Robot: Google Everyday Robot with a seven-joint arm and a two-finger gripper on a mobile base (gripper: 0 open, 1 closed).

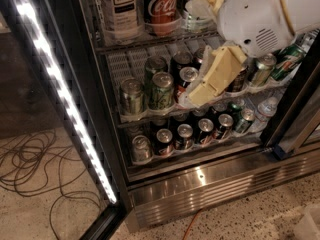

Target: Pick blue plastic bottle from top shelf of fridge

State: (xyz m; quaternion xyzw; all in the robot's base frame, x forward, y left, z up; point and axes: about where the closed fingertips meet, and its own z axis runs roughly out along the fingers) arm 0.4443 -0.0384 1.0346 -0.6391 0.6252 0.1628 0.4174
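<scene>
The blue plastic bottle [120,9], with brown tea and a pale label with a dark "TEA" box, stands at the left of the top shelf [150,40] of the fridge [210,184]. A red Coca-Cola bottle [162,6] stands to its right, then a clear bottle [196,19]. My gripper [192,54] hangs in front of the fridge, right of the tea bottle and apart from it. Its cream fingers are spread wide, one by the top shelf, one [217,76] in front of the middle rack. It holds nothing.
Several cans fill the middle rack [150,91] and the lower rack [185,134]. A small water bottle [265,106] and a green can [290,59] sit at the right. The open glass door's LED strip [60,94] runs down the left. Cables [30,159] lie on the floor.
</scene>
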